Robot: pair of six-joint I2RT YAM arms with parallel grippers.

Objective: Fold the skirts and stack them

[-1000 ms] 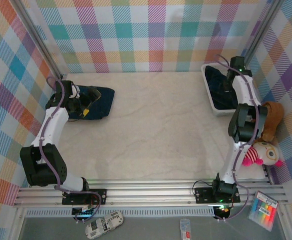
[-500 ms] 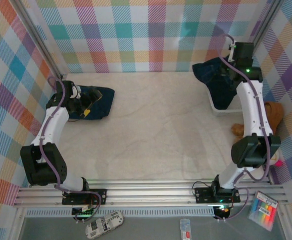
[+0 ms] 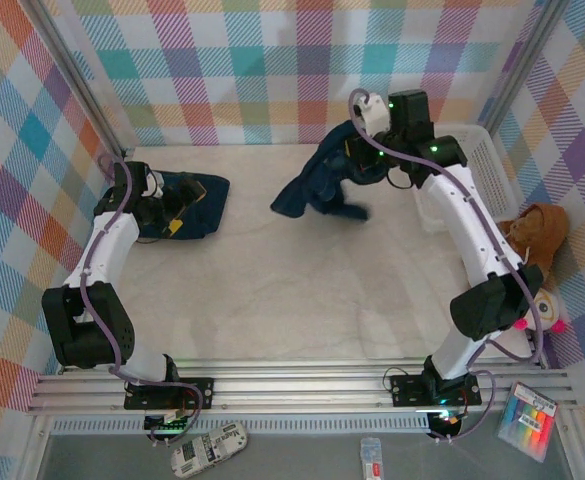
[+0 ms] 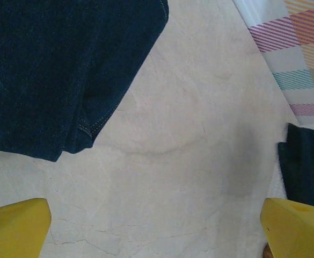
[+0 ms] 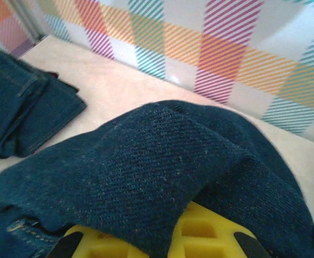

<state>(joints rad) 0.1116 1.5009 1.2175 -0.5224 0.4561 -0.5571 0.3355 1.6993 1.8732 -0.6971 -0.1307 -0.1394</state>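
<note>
- Pale bench (image 3: 272,290): the right end effector (image 3: 360,160), clamped on a denim skirt (image 3: 312,195) hanging below it, has carried it out of the basket (image 3: 477,150).
- Over the folded skirt (image 3: 200,195) hovers the left end effector (image 3: 175,208), spread apart; folding likely comes next.

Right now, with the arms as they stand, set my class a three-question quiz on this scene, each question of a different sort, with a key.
1. True or false: the left gripper is open and empty.
2. The right gripper holds: A) a denim skirt; B) a towel; C) nothing.
3. Fill in: the folded skirt lies at the table's ___ side.

Key: 1 true; 2 A; 3 left.
</note>
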